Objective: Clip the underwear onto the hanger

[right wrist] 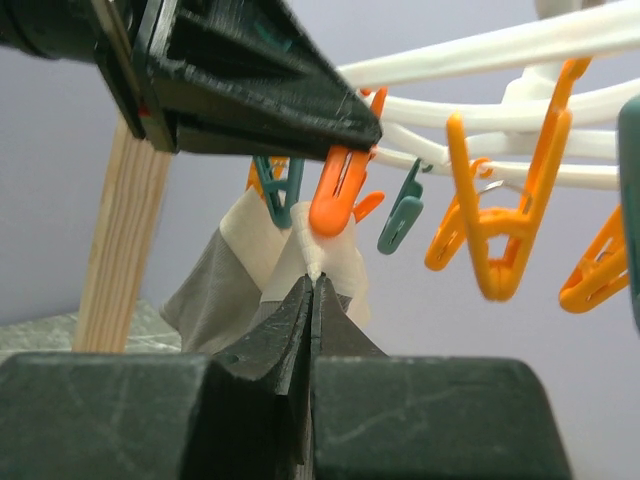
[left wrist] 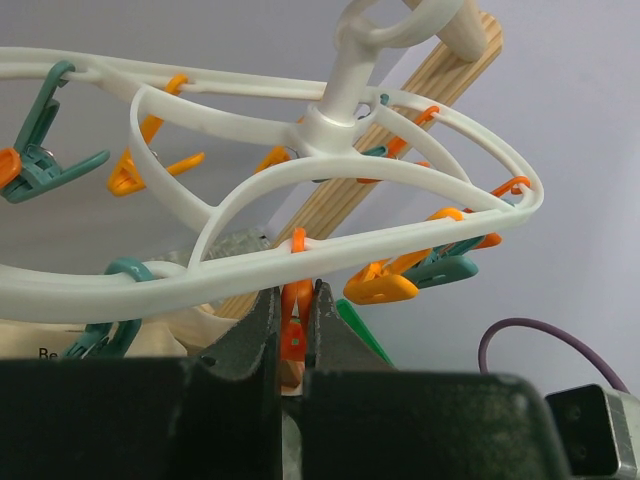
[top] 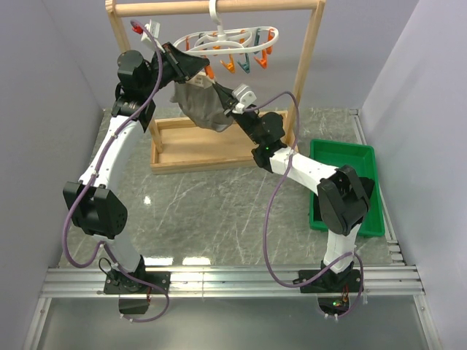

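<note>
High rear view down over the table [top: 204,211]; both wrist views close, upward at the same hanger [left wrist: 325,125]

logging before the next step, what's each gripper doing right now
Left gripper: shut on an orange clothespin.
Right gripper: shut on the underwear.

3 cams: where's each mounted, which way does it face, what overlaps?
Top external: above, behind the bases, facing down-forward at table, wooden rack, hanger; left arm, right arm whole.
Left wrist: on that wrist, tilted up under the hanger; left jaws shut on an orange clothespin.
Right wrist: tilted up; right jaws pinch the underwear waistband below that clothespin.
Shared: all three see the hanger.
</note>
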Motion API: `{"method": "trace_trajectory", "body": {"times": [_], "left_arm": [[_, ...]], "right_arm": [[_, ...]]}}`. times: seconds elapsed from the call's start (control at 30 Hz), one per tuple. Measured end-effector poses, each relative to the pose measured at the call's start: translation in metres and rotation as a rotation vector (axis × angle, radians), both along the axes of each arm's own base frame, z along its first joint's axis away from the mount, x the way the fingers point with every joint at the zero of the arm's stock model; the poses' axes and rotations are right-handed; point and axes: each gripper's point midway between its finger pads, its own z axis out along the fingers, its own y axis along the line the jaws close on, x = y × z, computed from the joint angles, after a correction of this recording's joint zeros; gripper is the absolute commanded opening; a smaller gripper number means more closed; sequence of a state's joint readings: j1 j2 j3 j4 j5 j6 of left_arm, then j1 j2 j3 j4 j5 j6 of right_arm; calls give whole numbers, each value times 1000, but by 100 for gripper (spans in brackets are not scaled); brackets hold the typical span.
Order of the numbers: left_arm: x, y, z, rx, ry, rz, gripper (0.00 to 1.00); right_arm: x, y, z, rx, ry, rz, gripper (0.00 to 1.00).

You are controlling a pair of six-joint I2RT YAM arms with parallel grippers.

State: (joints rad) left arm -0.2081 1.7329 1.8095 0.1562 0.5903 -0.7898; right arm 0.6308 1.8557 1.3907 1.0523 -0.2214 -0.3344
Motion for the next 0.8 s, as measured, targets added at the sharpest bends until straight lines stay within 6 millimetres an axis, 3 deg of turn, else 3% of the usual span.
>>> {"method": "trace_trajectory", "body": {"times": [0.47, 0.8], "left_arm": [[0, 0, 1, -14, 5, -3, 1], [0, 1, 1, -14, 2, -7, 9]], "right_arm": [[4, -1, 11, 14, -1, -16, 0], [11, 3, 11, 15, 5, -16, 0]]}}
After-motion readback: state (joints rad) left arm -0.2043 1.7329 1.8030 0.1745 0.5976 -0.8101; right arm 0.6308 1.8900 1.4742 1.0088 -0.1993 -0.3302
